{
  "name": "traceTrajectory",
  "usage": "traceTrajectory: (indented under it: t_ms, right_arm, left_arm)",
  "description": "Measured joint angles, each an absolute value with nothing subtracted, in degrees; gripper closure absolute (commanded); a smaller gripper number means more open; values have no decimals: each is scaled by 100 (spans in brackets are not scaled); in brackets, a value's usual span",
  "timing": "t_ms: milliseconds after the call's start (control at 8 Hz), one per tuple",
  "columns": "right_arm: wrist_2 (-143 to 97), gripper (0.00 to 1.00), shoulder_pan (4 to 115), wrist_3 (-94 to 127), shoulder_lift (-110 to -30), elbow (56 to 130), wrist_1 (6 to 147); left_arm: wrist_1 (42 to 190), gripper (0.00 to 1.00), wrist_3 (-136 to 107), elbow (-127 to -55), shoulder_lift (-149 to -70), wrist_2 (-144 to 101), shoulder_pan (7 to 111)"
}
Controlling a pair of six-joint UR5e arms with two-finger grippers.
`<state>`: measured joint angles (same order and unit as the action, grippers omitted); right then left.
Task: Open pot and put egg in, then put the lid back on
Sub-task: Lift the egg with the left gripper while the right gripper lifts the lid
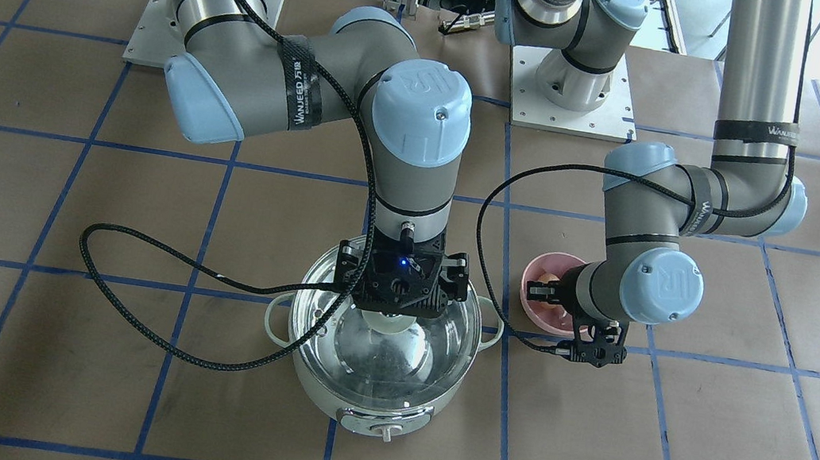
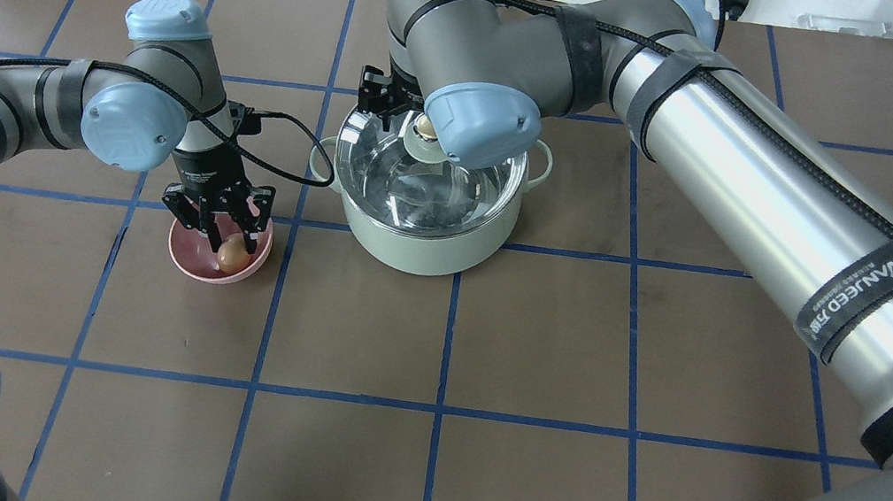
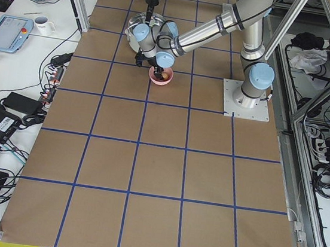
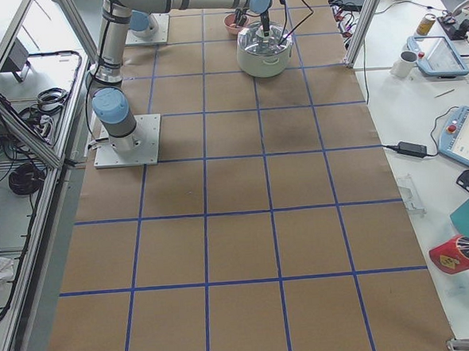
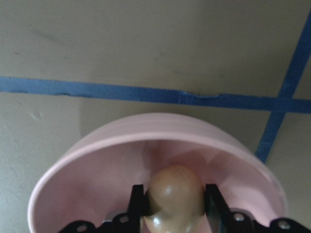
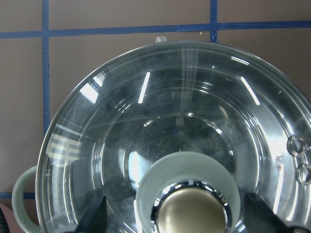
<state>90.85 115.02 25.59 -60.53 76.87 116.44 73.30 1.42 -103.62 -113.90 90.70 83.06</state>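
Observation:
The mint-green pot (image 2: pixel 420 246) stands mid-table with the glass lid (image 2: pixel 421 184) on it. My right gripper (image 6: pixel 175 216) is open, directly over the lid's beige-topped knob (image 6: pixel 192 211). Its fingers (image 6: pixel 95 216) stand wide on either side of the knob and do not touch it. The tan egg (image 2: pixel 233 254) lies in a pink bowl (image 2: pixel 185 258) to the pot's left in the overhead view. My left gripper (image 2: pixel 224 238) reaches down into the bowl. In the left wrist view its fingers (image 5: pixel 138 204) press on both sides of the egg (image 5: pixel 175 191).
The table is brown paper with a blue tape grid. The pot's control knob (image 1: pixel 387 433) faces away from the robot. A black cable (image 1: pixel 129 287) loops in the air beside the pot. The bowl (image 1: pixel 537 268) sits close to the pot's side handle (image 1: pixel 494 330).

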Motion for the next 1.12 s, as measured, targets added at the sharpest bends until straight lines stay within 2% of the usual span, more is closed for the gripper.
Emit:
traceTrajectory:
  t_ms: [125, 250, 375, 625, 750, 1125]
  right_arm:
    - [9108, 12, 11505, 2519, -6069, 7699, 11597]
    - [9122, 24, 11505, 2493, -6084, 7713, 11547]
    - [9128, 64, 11504, 2463, -6107, 7728, 11507]
    - [9130, 93, 11505, 2351, -6139, 7736, 11483]
    - [9123, 100, 11505, 2288, -6155, 7736, 11484]
    - [9083, 100, 11492, 2183, -6200, 7728, 11487]
  left_arm:
    - [7330, 82, 144, -10354, -11390, 9065, 8306]
    - [7330, 83, 148, -10350, -11386, 9063, 8306]
    - [7330, 83, 154, -10346, -11365, 9060, 8306]
    - [7343, 83, 180, -10315, -11185, 9042, 8306]
    - [7396, 85, 193, -10263, -11020, 9041, 8309]
    - [7649, 86, 232, -9925, -10417, 8997, 8392]
